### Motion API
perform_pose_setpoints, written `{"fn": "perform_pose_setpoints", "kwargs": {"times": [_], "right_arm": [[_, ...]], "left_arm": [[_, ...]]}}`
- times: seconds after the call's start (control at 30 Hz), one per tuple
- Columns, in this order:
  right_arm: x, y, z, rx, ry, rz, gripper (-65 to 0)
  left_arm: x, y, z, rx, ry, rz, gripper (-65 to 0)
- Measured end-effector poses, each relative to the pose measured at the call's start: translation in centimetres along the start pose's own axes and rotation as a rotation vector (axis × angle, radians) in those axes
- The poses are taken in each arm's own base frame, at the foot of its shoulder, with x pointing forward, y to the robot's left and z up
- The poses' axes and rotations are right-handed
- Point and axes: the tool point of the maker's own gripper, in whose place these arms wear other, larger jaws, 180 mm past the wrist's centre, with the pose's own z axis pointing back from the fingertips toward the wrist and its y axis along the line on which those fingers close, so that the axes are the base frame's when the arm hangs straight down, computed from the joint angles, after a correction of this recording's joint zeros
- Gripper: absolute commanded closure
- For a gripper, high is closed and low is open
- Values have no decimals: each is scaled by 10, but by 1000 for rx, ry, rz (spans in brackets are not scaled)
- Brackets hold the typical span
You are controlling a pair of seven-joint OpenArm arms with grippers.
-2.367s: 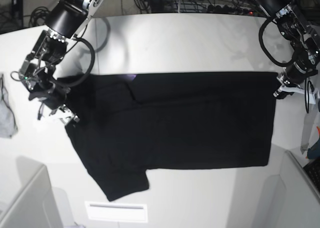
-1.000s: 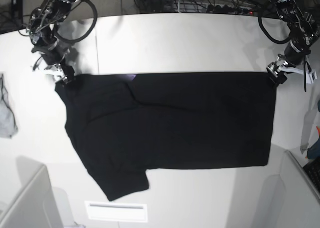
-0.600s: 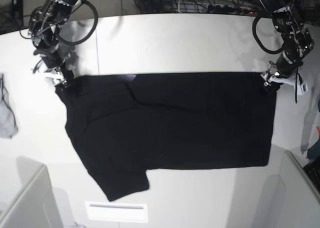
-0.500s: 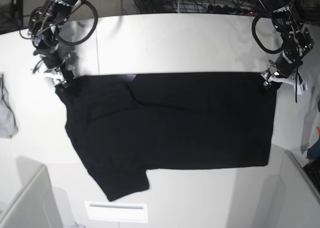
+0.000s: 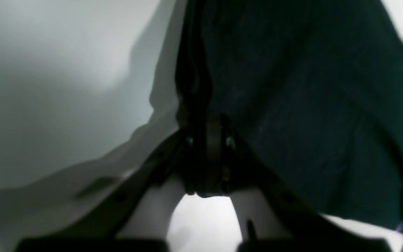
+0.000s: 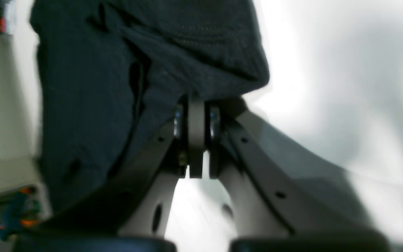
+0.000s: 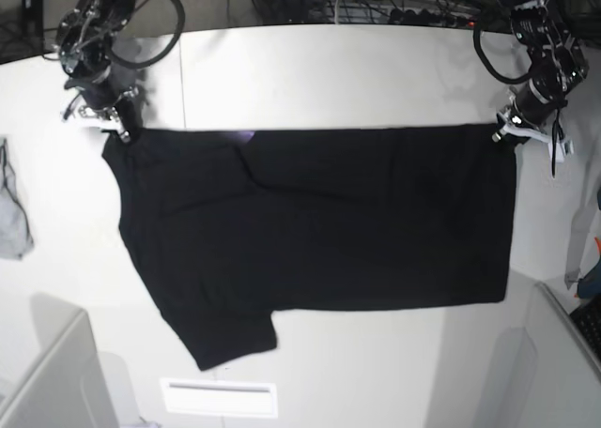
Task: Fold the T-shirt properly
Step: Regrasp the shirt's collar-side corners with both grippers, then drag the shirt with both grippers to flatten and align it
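The black T-shirt [image 7: 319,221] lies spread on the white tabletop [image 7: 329,71], its two far corners pinched, one by the left end effector [image 7: 504,130] and one by the right end effector [image 7: 116,130], both clamped on cloth.

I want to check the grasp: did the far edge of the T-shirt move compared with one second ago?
Yes. The T-shirt far edge shifted slightly toward the table's far side.
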Motion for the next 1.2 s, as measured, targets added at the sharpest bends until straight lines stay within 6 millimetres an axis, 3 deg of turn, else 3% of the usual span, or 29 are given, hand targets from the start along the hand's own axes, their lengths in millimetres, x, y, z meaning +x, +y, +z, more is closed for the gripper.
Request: {"fn": "perform_pose_setpoints", "kwargs": {"times": [0.27, 0.37, 0.63, 1.2], "right_arm": [[-1, -10, 41, -51, -20, 96, 0], [-16, -19, 49, -73, 44, 96, 0], [-50, -29, 59, -99, 129, 52, 0], [-49, -32, 64, -109, 125, 63, 0]], "left_arm": [[-25, 21, 30, 70, 47, -59, 0], [-33, 30, 37, 83, 54, -58, 0], [-46, 40, 49, 98, 72, -57, 0], [-51, 44, 53, 107, 80, -59, 0]]}}
